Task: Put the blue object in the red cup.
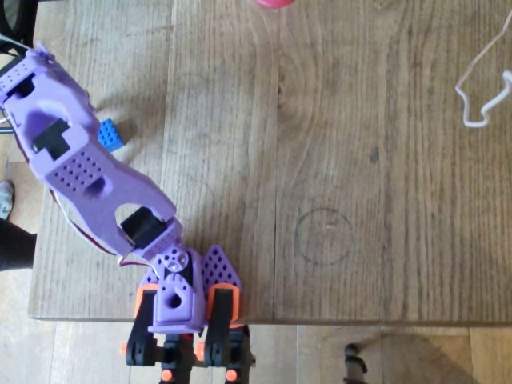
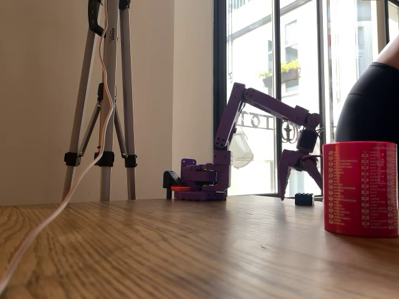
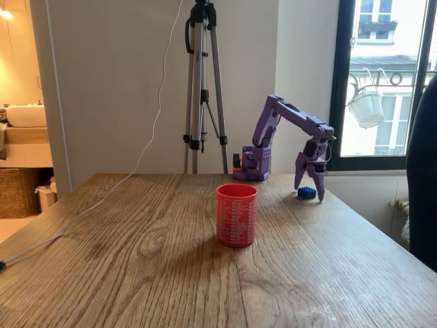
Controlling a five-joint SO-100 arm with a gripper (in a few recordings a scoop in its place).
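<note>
The claw (image 2: 302,184) hung at the right of a fixed view with its two fingers pointing down and spread wide apart, and it held nothing. In the other fixed view the claw (image 3: 311,176) stood the same way, right of the middle of the frame, its fingertips near the table (image 3: 136,273). The blue brick (image 2: 304,199) lay on the table between and just below the open fingers, a little toward the right one in this view; whether a fingertip touched it could not be told. In the other fixed view the blue brick (image 3: 306,193) sat on the table beside the lower part of the claw.

In the overhead view the purple arm (image 1: 80,160) crossed the left part of the frame and covered the claw, and the blue brick (image 1: 110,134) showed only as a part at the arm's right edge, in the upper left. The red cup (image 1: 274,2) was cut by the top edge there, so only a pink sliver remained. In a fixed view the red cup (image 2: 360,188) stood big at the right edge, and in the other the red cup (image 3: 236,214) stood upright in the middle of the table, well apart from the brick.

The brick was small, square and bright blue, with round studs on top visible from overhead.
</note>
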